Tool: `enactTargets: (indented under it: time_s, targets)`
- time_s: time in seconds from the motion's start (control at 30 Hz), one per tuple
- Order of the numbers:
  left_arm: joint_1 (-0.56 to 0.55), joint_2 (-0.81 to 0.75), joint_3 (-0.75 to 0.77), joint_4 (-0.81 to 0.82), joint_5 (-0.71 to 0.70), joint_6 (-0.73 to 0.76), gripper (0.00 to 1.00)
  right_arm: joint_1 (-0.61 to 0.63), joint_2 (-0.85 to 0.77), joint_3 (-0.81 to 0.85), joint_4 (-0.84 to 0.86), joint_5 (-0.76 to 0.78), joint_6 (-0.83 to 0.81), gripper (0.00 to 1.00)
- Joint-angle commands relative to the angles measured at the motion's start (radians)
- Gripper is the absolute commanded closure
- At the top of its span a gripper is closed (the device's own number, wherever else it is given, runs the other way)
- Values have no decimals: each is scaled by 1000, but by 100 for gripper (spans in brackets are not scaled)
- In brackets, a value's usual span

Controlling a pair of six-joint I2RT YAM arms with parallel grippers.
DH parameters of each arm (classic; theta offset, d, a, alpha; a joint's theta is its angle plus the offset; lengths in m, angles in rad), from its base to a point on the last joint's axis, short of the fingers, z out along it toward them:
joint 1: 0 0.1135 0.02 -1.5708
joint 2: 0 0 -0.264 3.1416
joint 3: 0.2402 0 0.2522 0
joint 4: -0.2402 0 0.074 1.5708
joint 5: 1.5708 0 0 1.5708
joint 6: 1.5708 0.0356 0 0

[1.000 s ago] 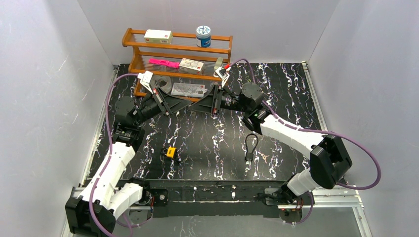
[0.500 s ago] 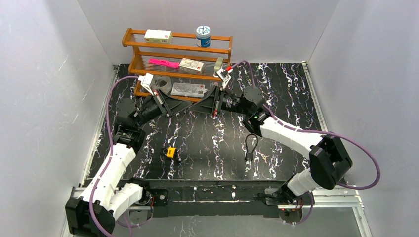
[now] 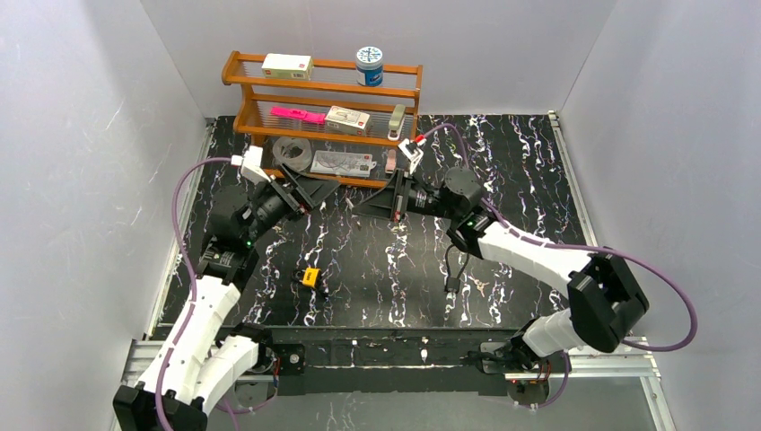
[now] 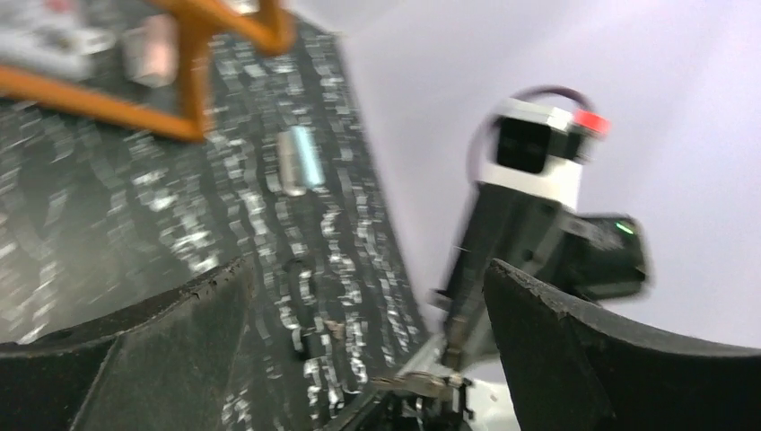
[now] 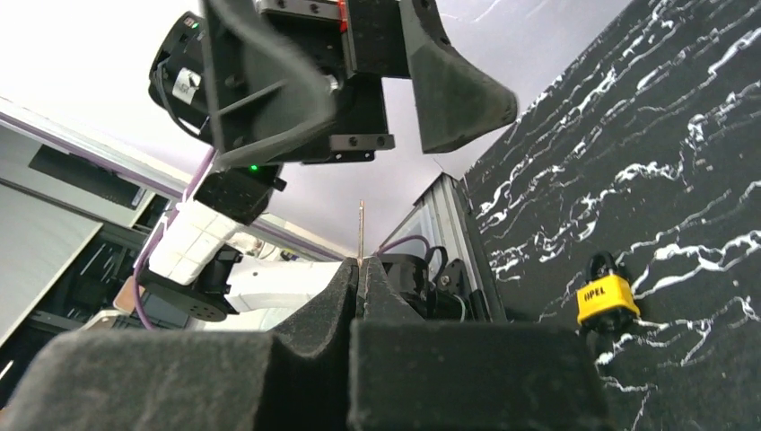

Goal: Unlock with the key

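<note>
Held the apparent key (image 5: 361, 232) pinched in the shut right claw (image 5: 359, 268), with the left claw (image 4: 366, 278) spread wide just opposite and the yellow padlock (image 5: 603, 299) on the table (image 5: 682, 135) below both; needed next to carry the key down into that padlock.

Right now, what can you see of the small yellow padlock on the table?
The small yellow padlock has a boxy yellow body with dark lettering on its face and a dark shackle that looks seated. It lies flat, face up, on the black marbled table, left of centre, toward the near edge. Only the table touches it.
</note>
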Motion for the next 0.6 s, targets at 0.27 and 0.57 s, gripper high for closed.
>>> enactTargets:
  time_s: [0.27,0.57]
  targets:
    - [1,43,87,-1114,-685,36,7,-3,-258,-94,-465,179,-267,99]
    - [-1,91,-60,-1110,-637,-146,10,-3,-342,-193,-501,240,-292,99]
